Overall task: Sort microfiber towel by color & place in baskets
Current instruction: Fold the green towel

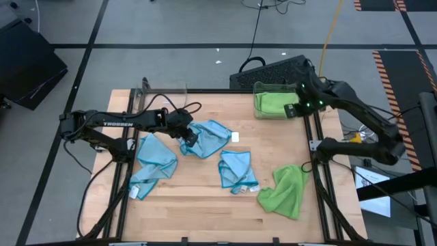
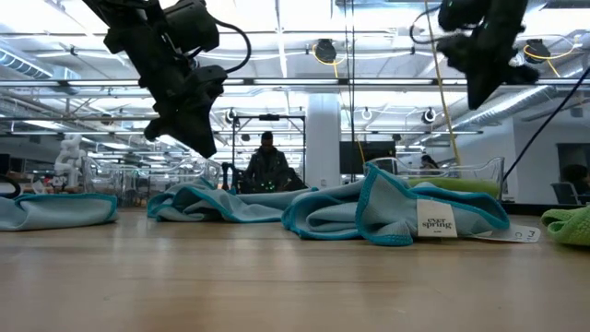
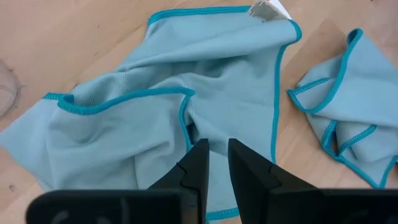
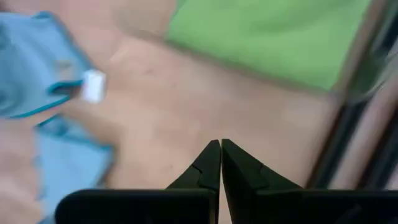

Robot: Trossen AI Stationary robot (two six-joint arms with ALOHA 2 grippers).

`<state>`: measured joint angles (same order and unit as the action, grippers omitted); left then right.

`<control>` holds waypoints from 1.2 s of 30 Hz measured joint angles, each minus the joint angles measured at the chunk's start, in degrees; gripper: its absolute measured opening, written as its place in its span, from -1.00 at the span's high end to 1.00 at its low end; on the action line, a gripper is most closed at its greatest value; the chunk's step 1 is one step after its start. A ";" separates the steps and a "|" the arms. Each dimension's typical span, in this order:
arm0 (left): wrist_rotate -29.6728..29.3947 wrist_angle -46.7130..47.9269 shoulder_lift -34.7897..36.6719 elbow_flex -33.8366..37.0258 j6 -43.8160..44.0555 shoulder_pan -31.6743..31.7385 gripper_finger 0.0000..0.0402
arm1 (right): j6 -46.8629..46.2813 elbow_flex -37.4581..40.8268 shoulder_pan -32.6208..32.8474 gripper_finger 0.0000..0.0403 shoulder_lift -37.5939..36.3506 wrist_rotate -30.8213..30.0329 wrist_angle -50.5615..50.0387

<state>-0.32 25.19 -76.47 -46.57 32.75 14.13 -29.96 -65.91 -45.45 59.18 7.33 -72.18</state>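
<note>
Three light-blue towels with teal hems lie crumpled on the wooden table: one at the left (image 1: pixel 156 160), one in the middle (image 1: pixel 212 137) (image 3: pixel 186 112), one nearer the front (image 1: pixel 237 171). A green towel (image 1: pixel 285 191) lies at the front right. Another green towel (image 1: pixel 273 102) lies inside a clear basket (image 1: pixel 273 86) at the far right corner. A second clear basket (image 1: pixel 167 89) stands at the far left. My left gripper (image 3: pixel 217 144) (image 2: pixel 198 143) hovers above the middle blue towel, its fingers a narrow gap apart, holding nothing. My right gripper (image 4: pixel 220 143) (image 2: pixel 479 97) is shut, high beside the green basket.
A white label (image 1: pixel 235 137) sticks out from the middle blue towel. Bare wood lies along the table's near edge (image 1: pixel 198 205) and between the blue towels and the green basket. A person shows far off in the room beyond the table (image 2: pixel 267 166).
</note>
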 joint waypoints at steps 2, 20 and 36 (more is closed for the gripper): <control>0.49 0.00 0.00 0.00 -1.21 0.00 0.70 | -6.01 0.00 3.34 0.96 -1.68 1.75 -2.12; 7.51 1.34 0.00 0.00 -4.17 -5.61 0.70 | -38.41 0.00 38.69 0.96 0.04 2.44 -2.90; 4.30 1.58 0.00 1.07 10.17 -18.27 0.70 | -16.31 6.84 57.54 0.46 1.53 6.43 4.17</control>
<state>3.99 26.77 -76.47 -45.50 42.92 -4.14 -46.27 -59.07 12.09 60.70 13.77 -68.02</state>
